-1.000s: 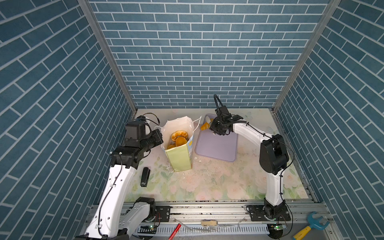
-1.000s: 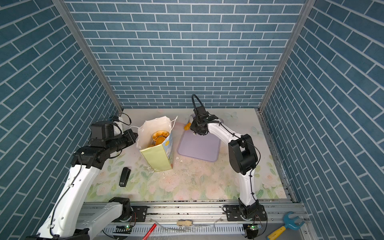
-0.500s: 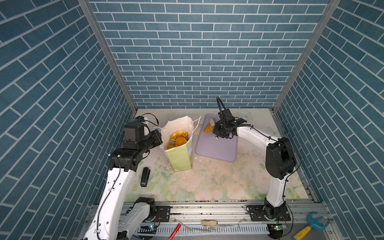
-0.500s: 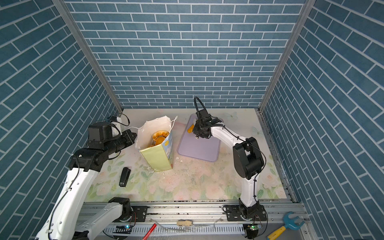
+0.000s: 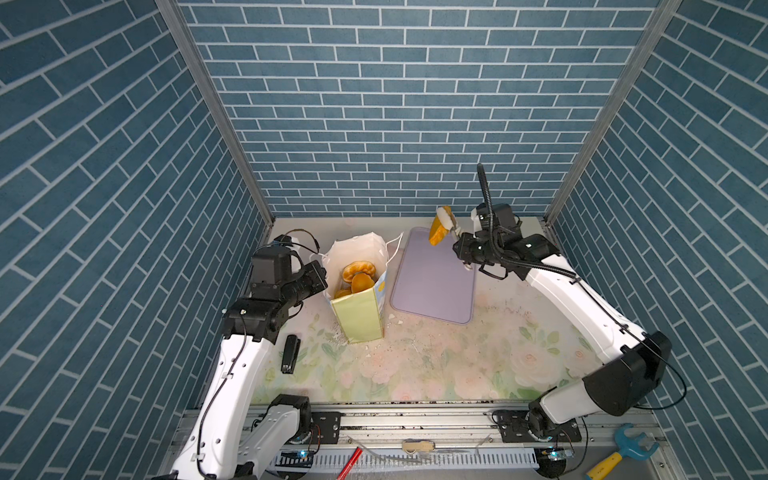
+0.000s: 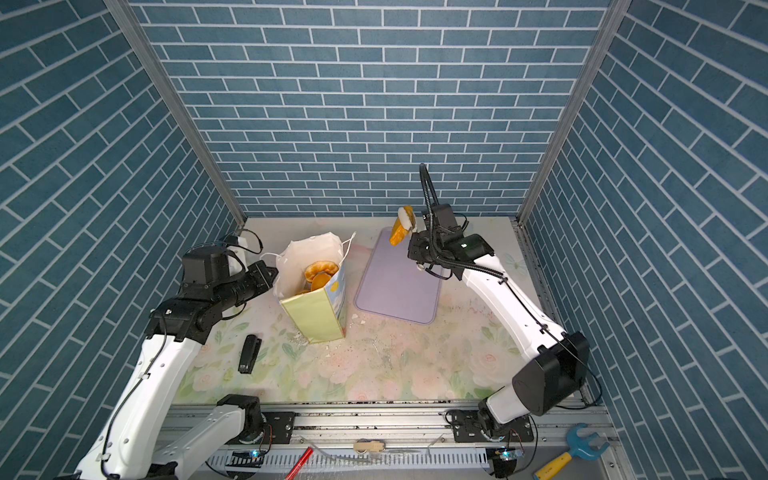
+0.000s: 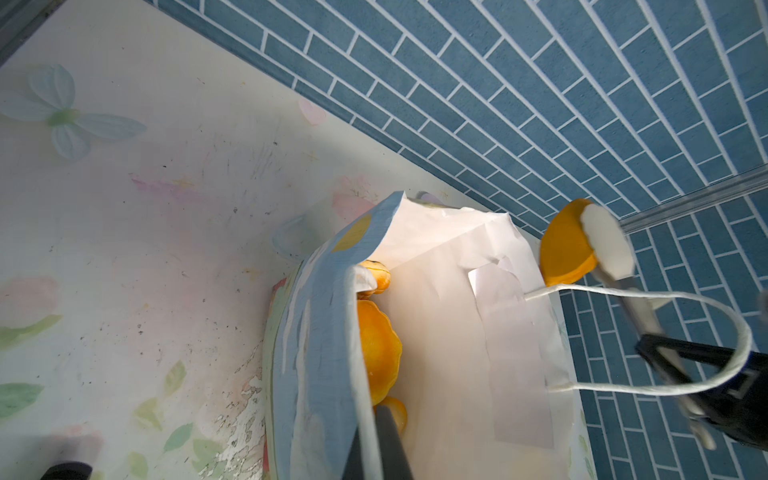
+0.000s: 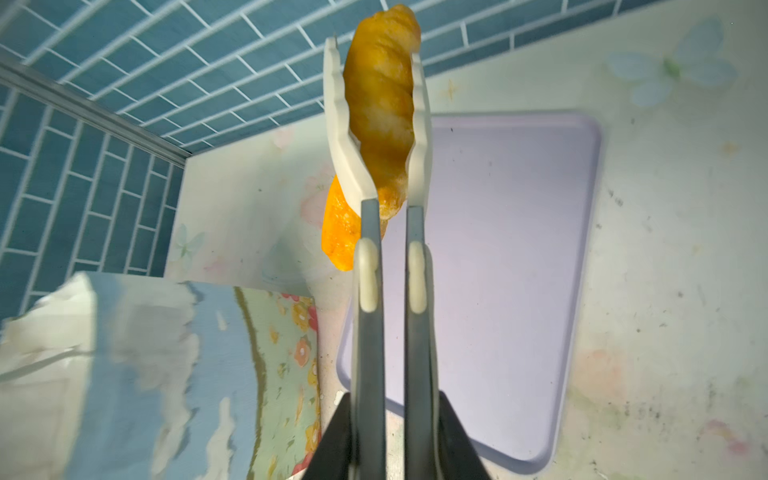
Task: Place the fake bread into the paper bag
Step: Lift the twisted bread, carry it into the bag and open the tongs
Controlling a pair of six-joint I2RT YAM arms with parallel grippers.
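The paper bag (image 5: 359,320) (image 6: 313,316) stands upright left of centre, pale green outside and white inside. Several fake bread pieces (image 5: 359,274) (image 6: 320,272) (image 7: 376,349) lie in it. My left gripper (image 5: 320,276) (image 6: 270,274) (image 7: 370,449) is shut on the bag's (image 7: 457,332) left wall, one finger inside. My right gripper (image 5: 467,253) (image 6: 419,251) (image 8: 388,436) is shut on white-tipped tongs (image 8: 370,332) (image 7: 606,245). The tongs pinch a long twisted loaf (image 5: 438,232) (image 6: 400,232) (image 8: 382,104) (image 7: 565,249) in the air above the tray's far edge, right of the bag (image 8: 166,365).
A flat lilac tray (image 5: 432,286) (image 6: 399,291) (image 8: 498,291) lies right of the bag with nothing on it. A black stapler (image 5: 289,353) (image 6: 248,353) rests on the floral mat near the left arm. White crumbs are scattered in front of the bag. Brick walls close three sides.
The right gripper has closed the tongs on the loaf and lifted it off the tray's far left corner, drawing back to the right. The left arm and the bag have not moved.
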